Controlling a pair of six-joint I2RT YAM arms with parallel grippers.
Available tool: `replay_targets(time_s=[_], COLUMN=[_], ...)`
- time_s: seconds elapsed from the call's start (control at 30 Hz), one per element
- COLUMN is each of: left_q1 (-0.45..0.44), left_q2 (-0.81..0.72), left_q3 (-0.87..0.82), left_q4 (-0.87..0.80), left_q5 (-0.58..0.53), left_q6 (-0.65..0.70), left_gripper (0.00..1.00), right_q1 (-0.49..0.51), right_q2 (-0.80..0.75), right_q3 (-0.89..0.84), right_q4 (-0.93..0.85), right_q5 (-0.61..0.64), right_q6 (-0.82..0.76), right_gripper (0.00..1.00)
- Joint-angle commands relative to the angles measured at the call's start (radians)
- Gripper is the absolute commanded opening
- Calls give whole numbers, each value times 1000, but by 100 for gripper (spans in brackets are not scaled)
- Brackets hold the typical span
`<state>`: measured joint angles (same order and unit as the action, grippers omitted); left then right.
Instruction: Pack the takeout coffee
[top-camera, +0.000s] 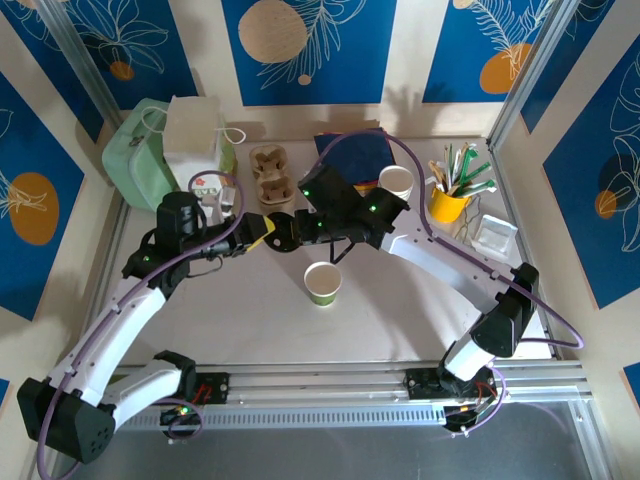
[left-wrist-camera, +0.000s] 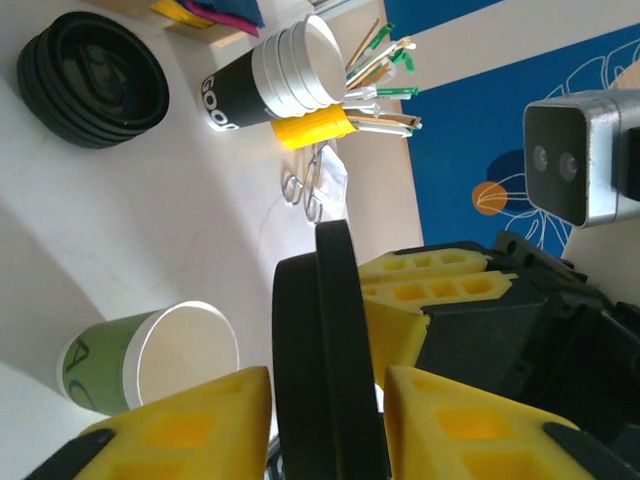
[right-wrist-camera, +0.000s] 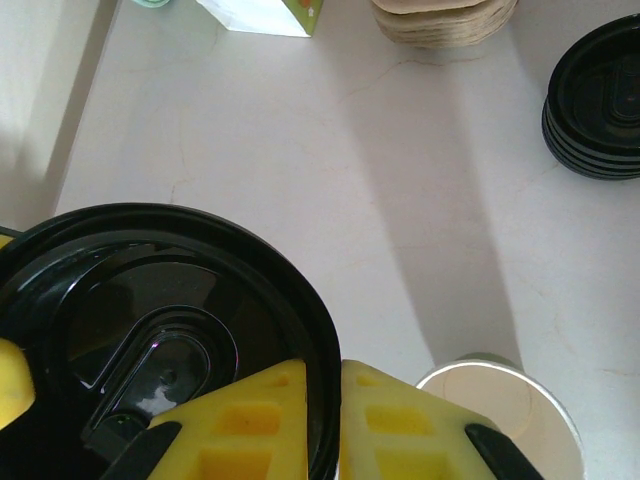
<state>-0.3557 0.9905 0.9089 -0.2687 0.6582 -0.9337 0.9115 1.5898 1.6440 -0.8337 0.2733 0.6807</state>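
**One claw pinches a black lid as the other closes on it; the paper cup stands open beside them**

At the tabletop's far left corner sit a pale green bag and a white carton. A stack of cardboard cup carriers sits along the far edge.

Near the middle, the left claw is closing its yellow fingers on both faces of the black lid, which is held on edge. The right claw meets it from the other side, pinching the same lid's rim.

Just toward the near edge stands the green paper cup, upright and open-topped.

Towards the far right are a stack of black lids, stacked cups and a yellow holder of stirrers. The right arm partly crosses in front of these.

The surface is pale. The walls are blue with orange circles.
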Motion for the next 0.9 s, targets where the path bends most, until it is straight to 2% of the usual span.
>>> replay_targets(time_s=[0.0,0.27,0.47,0.63,0.77,0.87], left_q1=[-7,-6,-6,-5,-3,1], left_q2=[-7,-10,-23,-36,-36,-35], left_q3=[3,-18,-28,-23,-24,-22], left_q4=[26,72,56,33,20,-8], left_q5=[33,57,33,12,6,0], left_q6=[4,-27,-23,-13,-13,-14], left_gripper=[27,18,17,17,17,19], right_q1=[9,12,13,13,14,21], right_q2=[-2,-7,-50,-146,-246,-336], right_q3=[16,6,-15,-86,-175,-299], right_q4=[-6,0,8,66,169,320], right_q5=[23,26,74,138,151,134], right_q6=[1,0,-34,-100,-215,-356], right_gripper=[12,13,27,42,47,51])
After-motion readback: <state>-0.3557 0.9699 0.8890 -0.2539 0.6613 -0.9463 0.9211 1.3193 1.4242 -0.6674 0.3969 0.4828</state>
